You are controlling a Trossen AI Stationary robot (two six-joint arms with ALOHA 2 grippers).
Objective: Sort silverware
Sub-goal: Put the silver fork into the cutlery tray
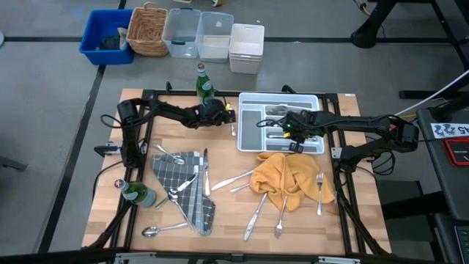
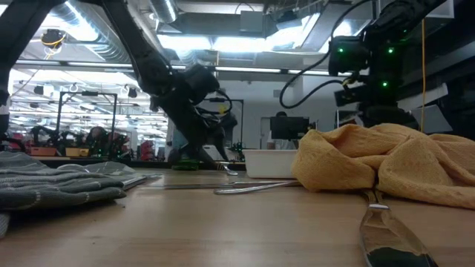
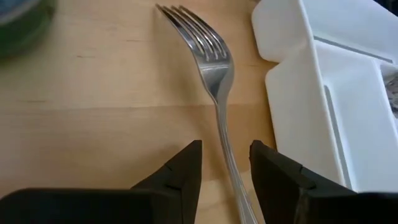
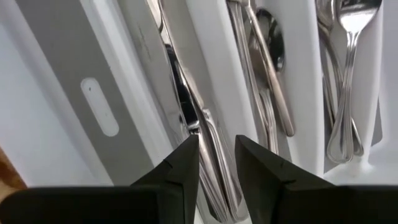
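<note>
Shiny silver forks, spoons and knives (image 1: 258,211) lie on a pale wooden table (image 1: 227,224) with a white tray (image 1: 319,117), a mustard-yellow cloth (image 1: 289,176), a grey checked cloth (image 1: 187,183) and two green glass bottles (image 1: 205,84), between dark arms.

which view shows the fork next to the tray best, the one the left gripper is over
The left wrist view: the fork fills it, tines clear, its handle running between the open fingers of the left gripper, beside the white tray. The high view shows only a thin sliver at the tray's left edge; the low view barely shows it; the right wrist view shows only tray compartments.
</note>
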